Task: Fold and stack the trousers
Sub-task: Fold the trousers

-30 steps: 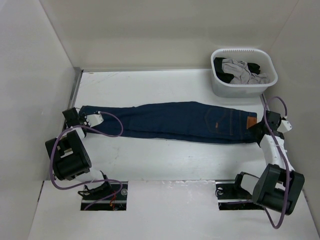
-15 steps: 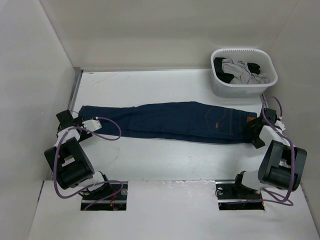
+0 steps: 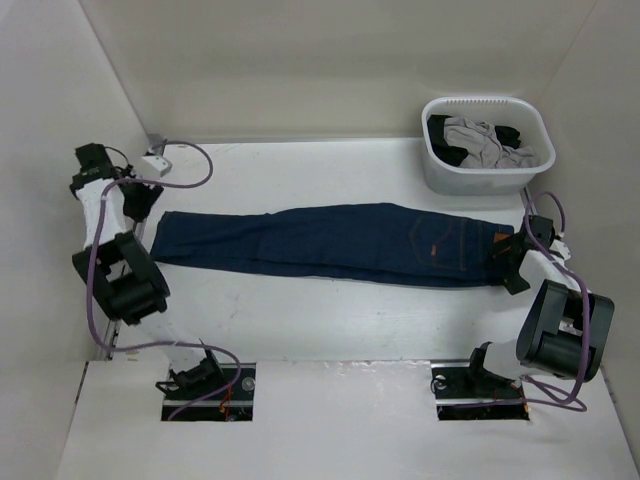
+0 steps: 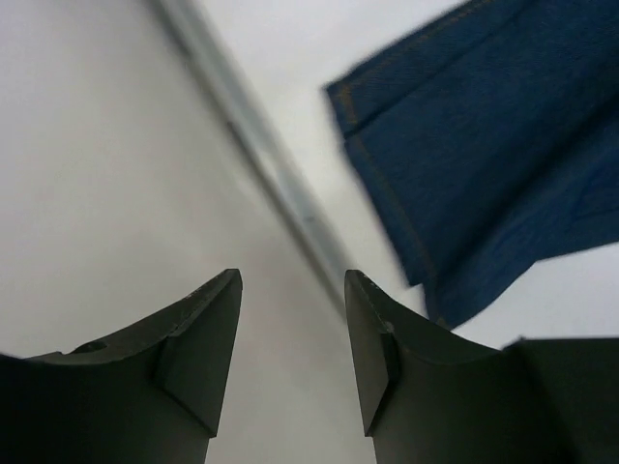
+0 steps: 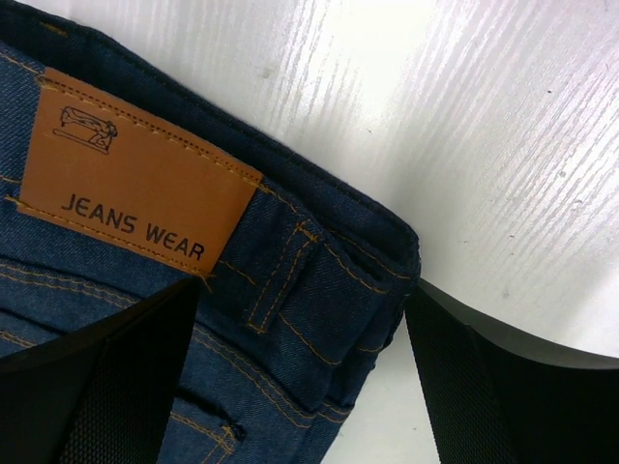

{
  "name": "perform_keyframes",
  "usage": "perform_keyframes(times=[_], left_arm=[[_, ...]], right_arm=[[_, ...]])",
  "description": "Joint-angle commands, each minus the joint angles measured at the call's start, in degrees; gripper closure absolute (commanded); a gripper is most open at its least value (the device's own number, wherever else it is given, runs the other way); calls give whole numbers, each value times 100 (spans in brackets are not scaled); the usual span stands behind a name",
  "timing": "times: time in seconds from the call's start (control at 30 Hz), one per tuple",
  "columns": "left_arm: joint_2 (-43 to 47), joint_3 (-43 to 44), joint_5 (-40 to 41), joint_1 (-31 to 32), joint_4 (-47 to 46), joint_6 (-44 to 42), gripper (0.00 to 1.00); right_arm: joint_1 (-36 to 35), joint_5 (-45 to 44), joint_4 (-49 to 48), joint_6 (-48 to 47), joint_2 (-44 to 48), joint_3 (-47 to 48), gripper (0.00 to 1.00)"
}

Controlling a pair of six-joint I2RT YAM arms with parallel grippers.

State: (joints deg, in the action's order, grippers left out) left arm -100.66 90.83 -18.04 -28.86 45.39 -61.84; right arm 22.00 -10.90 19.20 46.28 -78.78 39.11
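Observation:
The dark navy jeans (image 3: 330, 240) lie flat and stretched across the table, leg ends at the left and waist at the right, with the tan patch (image 3: 502, 240) near the right end. My left gripper (image 3: 135, 200) is open and empty, raised beside the left wall just beyond the leg hems (image 4: 484, 145); its wrist view (image 4: 290, 280) looks at the wall. My right gripper (image 3: 507, 262) is open and low at the waistband corner (image 5: 319, 300). One finger is over the denim below the patch (image 5: 135, 184) and the other is over bare table.
A white basket (image 3: 485, 178) stands at the back right and holds grey and black garments (image 3: 480, 140). A metal strip (image 3: 150, 180) runs along the table's left edge against the wall. White walls close in on the left, back and right.
My left arm has lifted off the leg ends and swung up towards the back left wall. My right arm has folded closer, with its gripper still at the waistband corner.

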Motion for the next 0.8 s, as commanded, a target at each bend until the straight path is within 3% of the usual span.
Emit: perform_keyframes(times=[0.0, 0.13, 0.23, 0.33, 0.43, 0.63, 0.77], left_arm=[[-778, -223, 468, 306, 208, 806, 55], [-841, -617, 775, 657, 304, 666, 54], [-613, -1381, 1310, 956, 182, 236, 51], [-402, -2260, 2180, 1185, -624, -213, 51], [-148, -2692, 2481, 1273, -1644, -346, 46], [144, -1536, 1779, 1151, -1937, 689, 42], [-627, -481, 1690, 869, -1281, 1139, 45]], right_arm=[[-42, -9, -13, 30, -5, 307, 10], [-42, -62, 75, 4, 12, 316, 11], [-42, -106, 84, 4, 65, 237, 10], [-25, -115, 84, 12, 65, 193, 10], [-24, -115, 84, -5, 30, 202, 10], [-16, -115, 75, -23, 21, 228, 10], [-42, -115, 49, -23, -32, 237, 10]])
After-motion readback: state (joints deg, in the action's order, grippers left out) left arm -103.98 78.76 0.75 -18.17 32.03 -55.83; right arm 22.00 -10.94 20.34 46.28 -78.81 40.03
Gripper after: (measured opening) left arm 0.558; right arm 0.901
